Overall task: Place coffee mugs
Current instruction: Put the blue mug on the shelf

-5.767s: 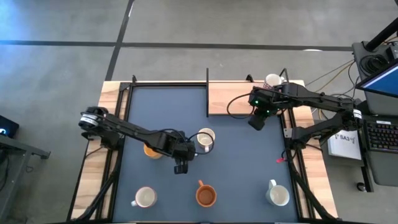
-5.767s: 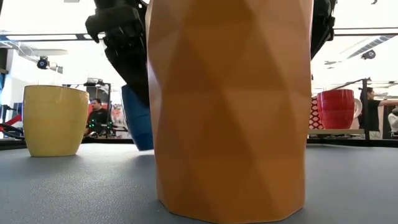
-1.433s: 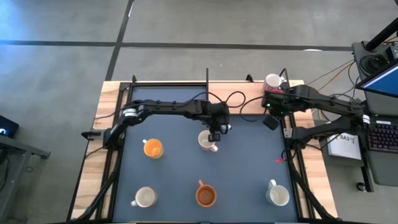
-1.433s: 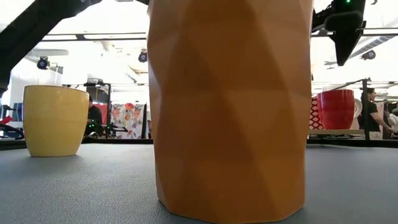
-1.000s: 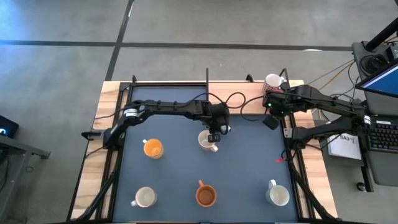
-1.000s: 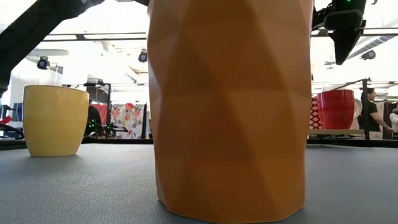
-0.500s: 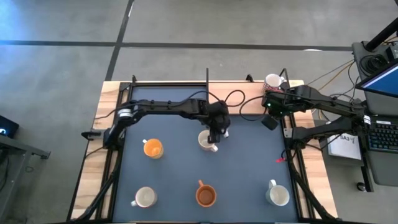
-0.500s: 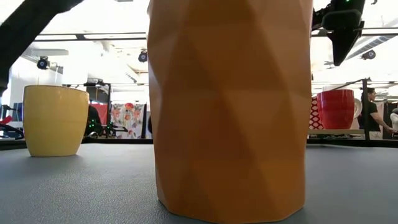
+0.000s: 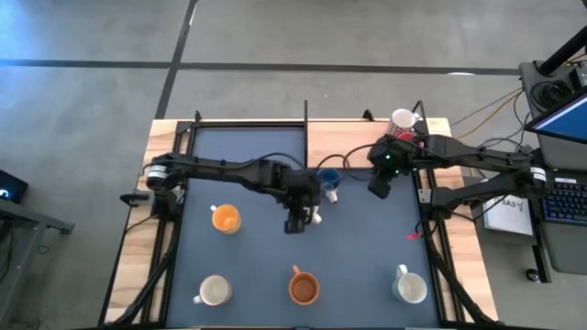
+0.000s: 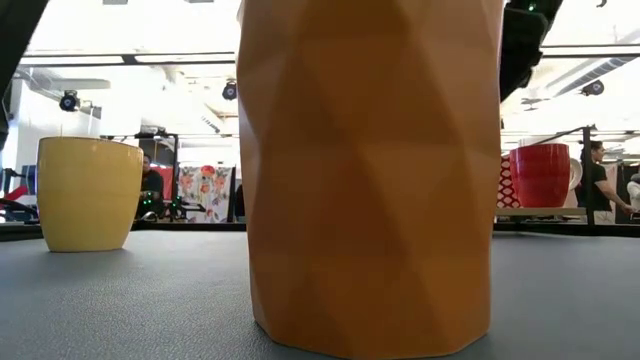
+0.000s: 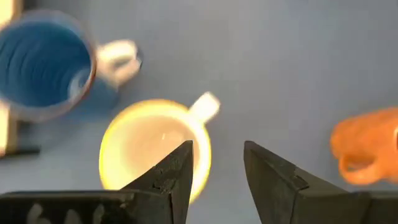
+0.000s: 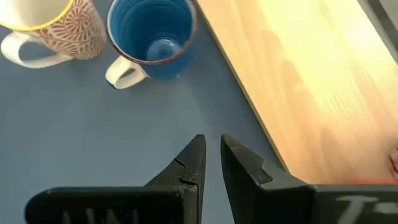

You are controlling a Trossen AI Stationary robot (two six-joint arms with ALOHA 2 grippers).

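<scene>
A blue mug [image 9: 328, 177] with a white handle stands upright on the dark mat, beside a wooden board [image 12: 311, 81]. Next to it stands a cream mug [image 11: 155, 149] with a red pattern outside [image 12: 50, 25]. My left gripper [image 9: 293, 225] hangs open above the cream mug and touches nothing [image 11: 217, 146]. It hides most of that mug in the high view. My right gripper [image 9: 376, 190] hovers to the right of the blue mug. Its fingers are shut to a slit, with nothing between them [image 12: 212, 140].
On the mat stand a yellow-orange mug [image 9: 225, 218], a white mug [image 9: 213, 291], an orange-brown faceted mug [image 9: 304, 288] and another white mug [image 9: 410, 286]. A red mug [image 10: 540, 175] stands on the wooden strip at the far right. Bare mat [image 9: 367, 247] lies right of centre.
My left gripper has drawn back from over the blue mug toward the table's near left, rising, and now hangs above the cream mug. The blue mug, hidden under it before, stands uncovered. My right gripper has shifted left toward the blue mug and tipped.
</scene>
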